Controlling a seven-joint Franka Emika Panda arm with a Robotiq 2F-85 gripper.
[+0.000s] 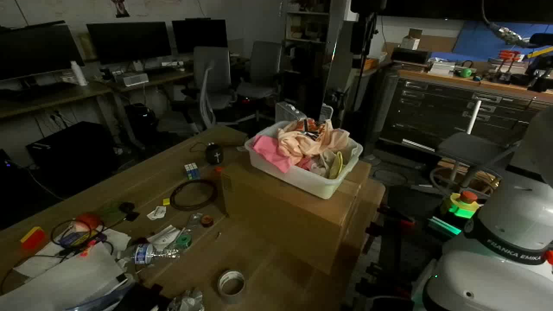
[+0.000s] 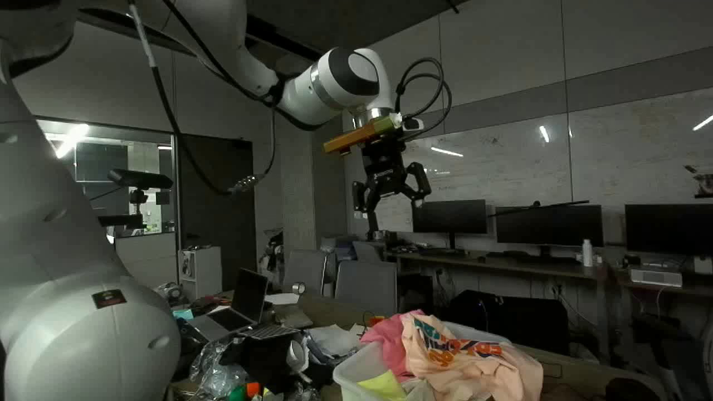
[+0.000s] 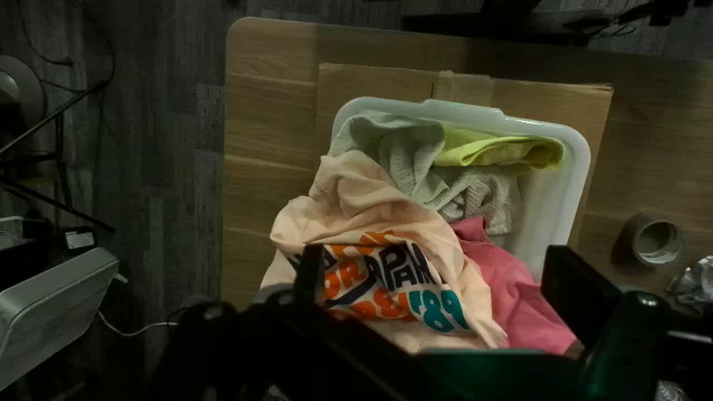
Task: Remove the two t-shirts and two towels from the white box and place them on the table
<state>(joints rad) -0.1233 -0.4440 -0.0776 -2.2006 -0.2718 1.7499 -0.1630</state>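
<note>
The white box (image 1: 311, 185) stands on a brown cardboard box (image 1: 276, 229) on the wooden table (image 1: 263, 280). A peach t-shirt (image 3: 362, 195) with coloured lettering lies bunched on top and hangs over the box rim in the wrist view. A pink t-shirt (image 3: 512, 289) lies beside and partly under it. A whitish towel (image 3: 406, 145) and a yellow towel (image 3: 496, 150) lie along one end of the box. My gripper (image 2: 389, 209) is open and empty, high above the box. In the wrist view, its fingers (image 3: 431, 253) stand wide apart over the t-shirts, touching nothing.
A tape roll (image 1: 232, 283), a coiled cable (image 1: 193, 195), a Rubik's cube (image 1: 191, 171), a plastic bottle (image 1: 147, 254) and papers (image 1: 65, 276) lie on the table. A laptop (image 2: 237, 306) shows in an exterior view. The cardboard box stands near the table's edge.
</note>
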